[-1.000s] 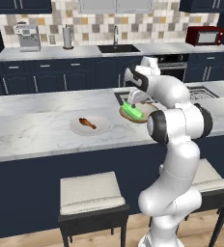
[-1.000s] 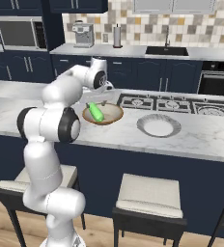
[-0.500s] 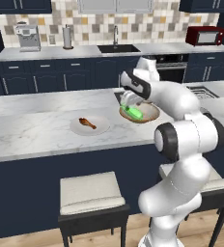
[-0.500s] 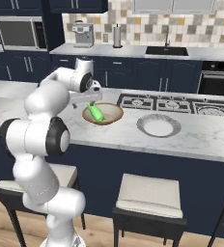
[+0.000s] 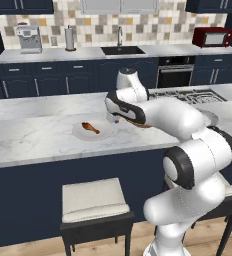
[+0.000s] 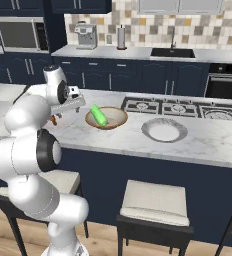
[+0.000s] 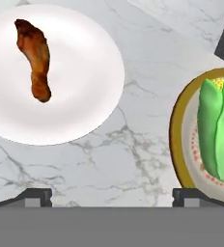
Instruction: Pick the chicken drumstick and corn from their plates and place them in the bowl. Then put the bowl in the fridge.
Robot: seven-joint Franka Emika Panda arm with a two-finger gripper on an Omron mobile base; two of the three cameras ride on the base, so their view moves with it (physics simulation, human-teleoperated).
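- Corn (image 6: pixel 99 115) is seen lying inside the tan bowl (image 6: pixel 115 121) on the marble surface (image 6: pixel 198 145); in the hand view the corn (image 7: pixel 217 130) and the bowl (image 7: pixel 177 140) are cut off by the right edge.
- Chicken drumstick (image 5: pixel 90 127) is seen lying on a white plate (image 5: pixel 104 134) on the surface, to the left of the bowl; in the hand view the drumstick (image 7: pixel 35 58) is shown whole on that plate (image 7: pixel 85 96), whose rim is cropped at the left.
- In the left base view the bowl is mostly hidden behind the arm; a sliver of its rim (image 5: pixel 142 125) can be made out.
- In the right base view the drumstick's plate is largely covered by the arm, and the drumstick cannot be made out with certainty.
- The second plate (image 6: pixel 164 130) is seen bare, to the right of the bowl, in front of the stovetop (image 6: pixel 188 108).
- The gripper (image 7: pixel 111 197) is held above the surface between plate and bowl, with its fingertips (image 7: pixel 32 197) spread wide apart and nothing between them.
- From the base views the gripper (image 5: pixel 113 119) is partly masked by the wrist, and its fingers are hard to separate there.
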